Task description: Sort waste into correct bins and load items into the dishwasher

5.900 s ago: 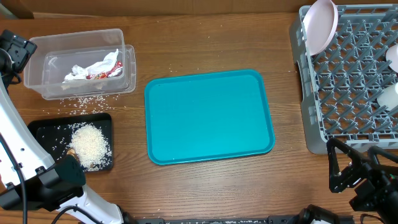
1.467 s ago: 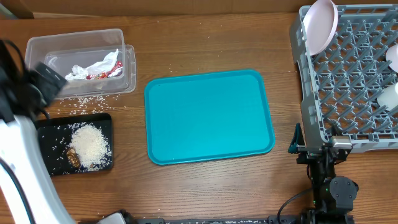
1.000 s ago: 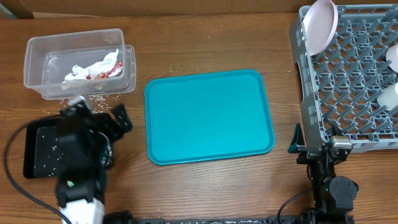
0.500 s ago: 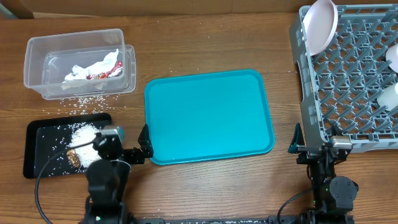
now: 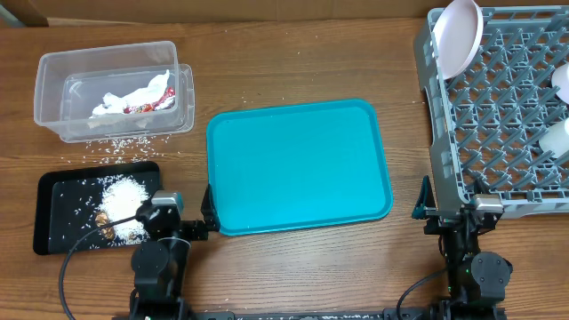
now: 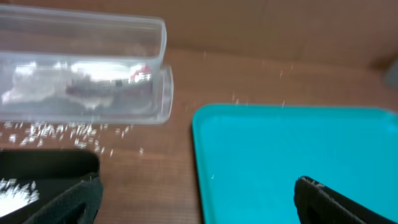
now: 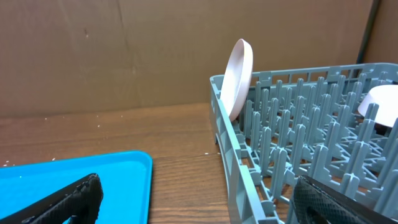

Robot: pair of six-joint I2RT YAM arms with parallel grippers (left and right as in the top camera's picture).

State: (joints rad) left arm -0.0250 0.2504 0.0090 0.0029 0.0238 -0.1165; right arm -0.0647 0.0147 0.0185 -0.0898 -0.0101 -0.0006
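Both arms are sitting low at the bottom edge of the overhead view. The left gripper [image 6: 198, 206] is standing wide open and is holding nothing. In its wrist view, the two dark fingers [image 6: 342, 204] are showing only at the lower corners. The right gripper [image 7: 196, 204] is spread open in the same way and is also empty.

In the upper left of the overhead view, the clear plastic tub [image 5: 49, 89] is rectangular with rounded corners. It is holding the crumpled white napkin [image 5: 116, 100] and the red crinkled wrapper [image 5: 147, 106], which are lying against each other. Loose white rice grains [image 5: 111, 147] are lying scattered on the wooden table [image 5: 293, 53] just below the tub.

In the lower left, the shallow black tray [image 5: 53, 236] is carrying a heap of rice [image 5: 126, 191]. A small brown scrap [image 5: 104, 218] is lying at the lower left edge of the heap.

The smooth teal serving tray [image 5: 298, 164] is lying flat in the middle. On the right, the grey plastic rack [image 5: 498, 116] is showing a square lattice of upright pegs. It is holding the pinkish-white saucer [image 5: 460, 36] on edge at its upper left corner. A white dish [image 5: 562, 80] and a second white dish [image 5: 553, 140] are sitting among the pegs at the right border. Both are cut off, so their shapes cannot be told.
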